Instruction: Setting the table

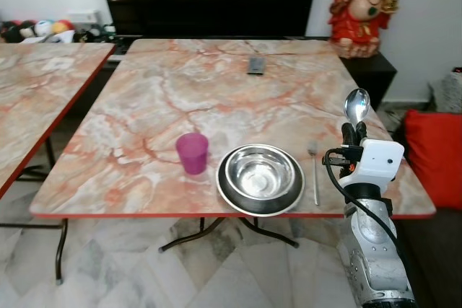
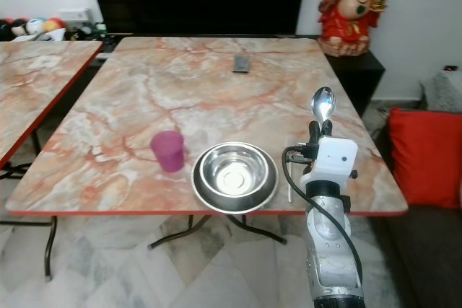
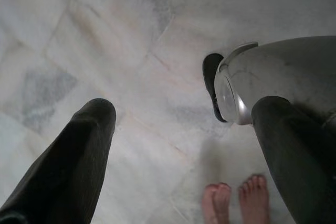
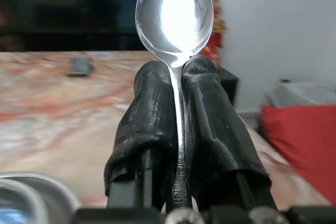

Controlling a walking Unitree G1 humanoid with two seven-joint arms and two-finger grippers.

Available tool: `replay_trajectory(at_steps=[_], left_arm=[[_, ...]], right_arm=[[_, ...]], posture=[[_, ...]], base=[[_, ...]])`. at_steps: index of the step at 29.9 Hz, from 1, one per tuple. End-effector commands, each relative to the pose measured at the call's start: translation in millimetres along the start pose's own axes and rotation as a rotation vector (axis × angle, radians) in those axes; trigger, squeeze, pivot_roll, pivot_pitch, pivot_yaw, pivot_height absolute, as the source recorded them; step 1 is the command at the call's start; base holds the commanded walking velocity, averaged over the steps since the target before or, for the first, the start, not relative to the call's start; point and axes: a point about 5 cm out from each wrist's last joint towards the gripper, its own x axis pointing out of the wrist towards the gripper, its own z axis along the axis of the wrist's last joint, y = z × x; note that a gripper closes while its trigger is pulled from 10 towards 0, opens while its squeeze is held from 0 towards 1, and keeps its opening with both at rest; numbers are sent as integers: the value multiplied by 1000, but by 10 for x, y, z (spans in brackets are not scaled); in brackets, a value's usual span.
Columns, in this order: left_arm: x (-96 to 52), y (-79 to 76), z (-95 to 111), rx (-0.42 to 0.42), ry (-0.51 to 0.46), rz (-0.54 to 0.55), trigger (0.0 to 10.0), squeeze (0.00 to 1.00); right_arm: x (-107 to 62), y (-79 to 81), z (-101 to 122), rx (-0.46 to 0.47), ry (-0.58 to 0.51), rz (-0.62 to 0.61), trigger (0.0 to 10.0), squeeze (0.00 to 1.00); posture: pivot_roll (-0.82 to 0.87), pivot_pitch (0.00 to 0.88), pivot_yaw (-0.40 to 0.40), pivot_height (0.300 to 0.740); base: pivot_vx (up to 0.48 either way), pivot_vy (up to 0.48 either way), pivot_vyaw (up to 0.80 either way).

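Note:
My right gripper (image 1: 353,130) is shut on a metal spoon (image 1: 356,105) held upright, bowl up, over the marble table's (image 1: 216,91) front right part. In the right wrist view the spoon (image 4: 175,17) stands clamped between the two black fingers (image 4: 152,124). A steel bowl on a dark plate (image 1: 260,177) sits near the front edge, with a purple cup (image 1: 192,152) to its left and a fork (image 1: 314,171) to its right. My left gripper (image 3: 184,129) hangs open over the floor.
A remote (image 1: 256,65) lies at the table's far side. A second marble table (image 1: 36,99) stands to the left. A red statue (image 1: 363,6) and a red cushion (image 1: 435,156) are on the right. A person's bare feet (image 3: 239,203) show on the floor.

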Motion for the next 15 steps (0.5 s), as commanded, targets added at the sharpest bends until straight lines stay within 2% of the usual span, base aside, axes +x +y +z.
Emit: replay_trajectory(at_steps=[1, 3, 13, 15], left_arm=[[-21, -15, -77, -9, 20, -15, 10000, 0], [-22, -13, -79, -10, 20, -13, 10000, 0], [17, -77, 40, -8, -2, -22, 10000, 0], [30, -93, 83, -10, -10, -34, 10000, 0]], right_arm=[[14, -35, -13, -8, 12, -13, 10000, 0], [15, -33, -9, -7, 9, -11, 10000, 0], [16, -1, -4, -4, 9, -7, 10000, 0], [20, -5, -14, -14, 16, -10, 10000, 0]], posture=[[-25, 68, -1, 740], [-25, 68, -1, 740], [-24, 70, 0, 740], [-25, 71, 0, 740]], base=[[349, 0, -800], [349, 0, -800], [345, 0, 0], [120, 0, 0]])
